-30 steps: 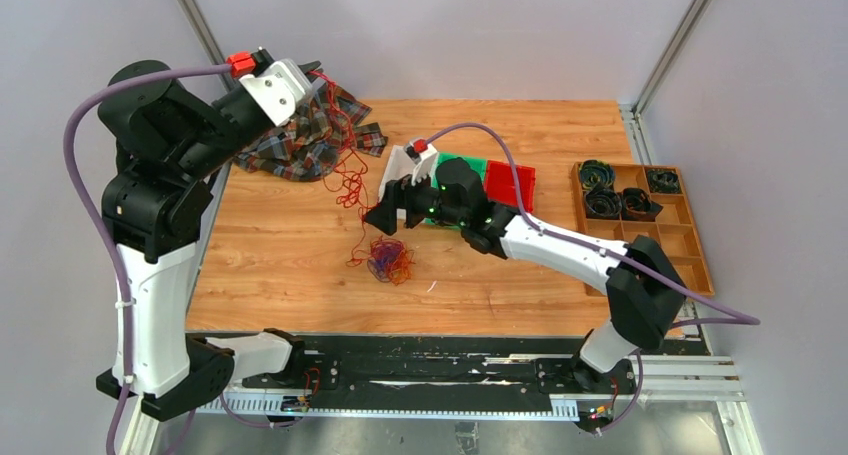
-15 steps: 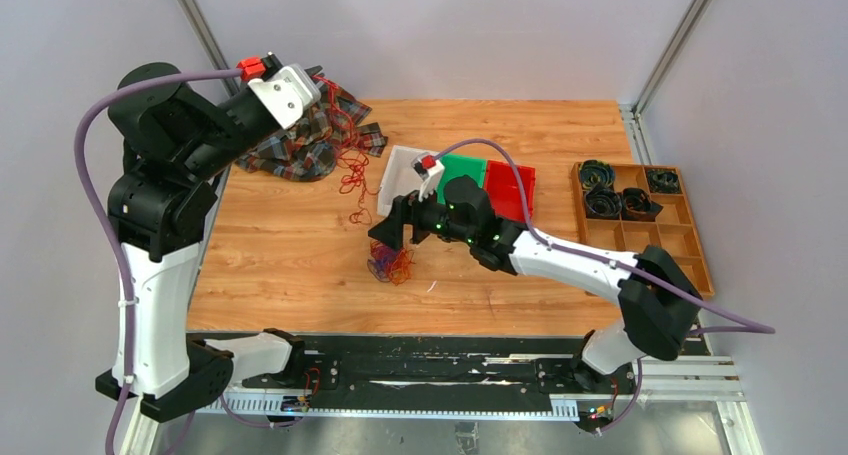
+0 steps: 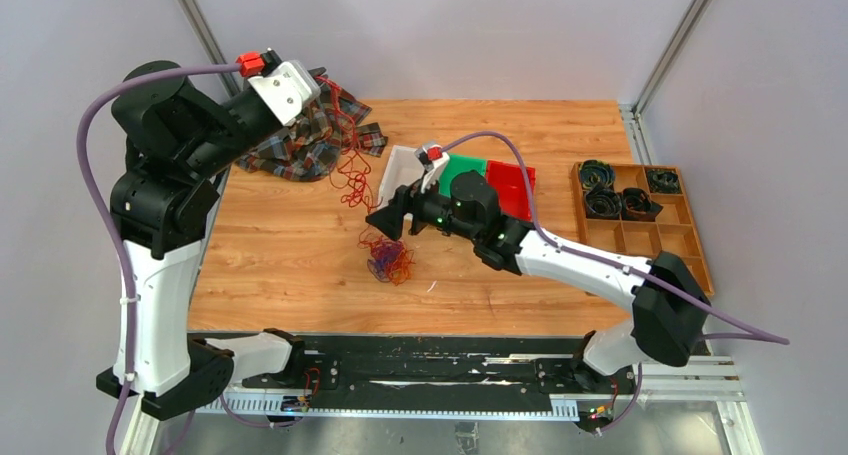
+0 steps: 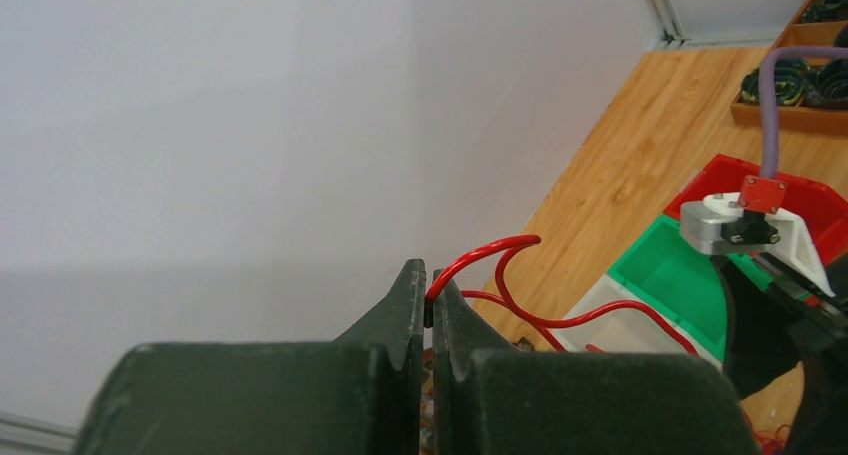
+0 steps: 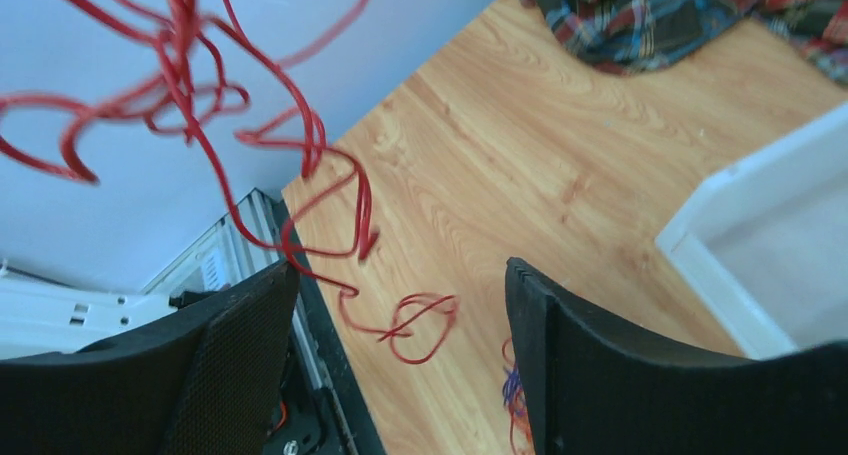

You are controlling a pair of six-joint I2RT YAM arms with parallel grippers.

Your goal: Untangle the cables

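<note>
Dangling red cable (image 3: 350, 180) from clamped left gripper (image 4: 428, 290) near far table edge (image 3: 450, 103)

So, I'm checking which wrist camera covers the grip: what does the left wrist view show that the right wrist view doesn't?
Only the left wrist view: the left gripper shut on the thin red cable, the green plastic bin and the red plastic bin. Only the right wrist view: the plaid cloth and some orange and purple strands. Both: the right gripper, the red cable, the white plastic bin and the wooden table.
</note>
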